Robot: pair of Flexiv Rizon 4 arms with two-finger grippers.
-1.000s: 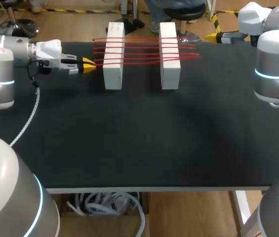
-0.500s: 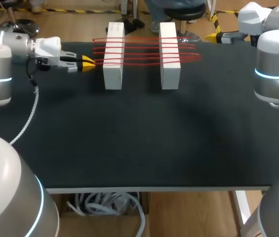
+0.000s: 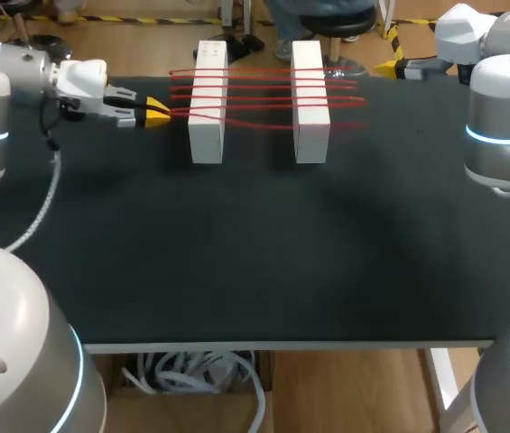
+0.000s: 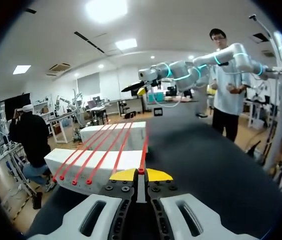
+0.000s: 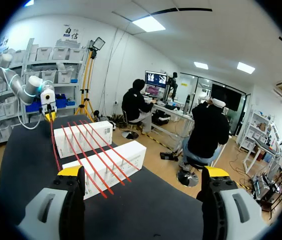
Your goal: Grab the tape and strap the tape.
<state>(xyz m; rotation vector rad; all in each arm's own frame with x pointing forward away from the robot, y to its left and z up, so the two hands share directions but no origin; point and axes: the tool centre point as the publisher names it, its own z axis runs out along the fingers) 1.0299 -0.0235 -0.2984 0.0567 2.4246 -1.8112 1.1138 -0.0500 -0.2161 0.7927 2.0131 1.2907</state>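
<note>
Head view: your left gripper (image 3: pixel 153 115) is at the table's (image 3: pixel 255 253) far left, tips pinched together on the end of the red tape (image 3: pixel 259 97). The tape spans the left white block (image 3: pixel 207 104) and the right white block (image 3: pixel 310 104) in several strands. Your right gripper (image 3: pixel 387 67) is at the far right edge, well apart from both.

Left wrist view: the left gripper (image 4: pixel 141 174) is clamped on the tape (image 4: pixel 143 150), with the left white block (image 4: pixel 96 162) just ahead.

Right wrist view: the right gripper (image 5: pixel 143 172) has its fingers wide apart, holding nothing. The right white block (image 5: pixel 116 162) lies ahead of it.
</note>
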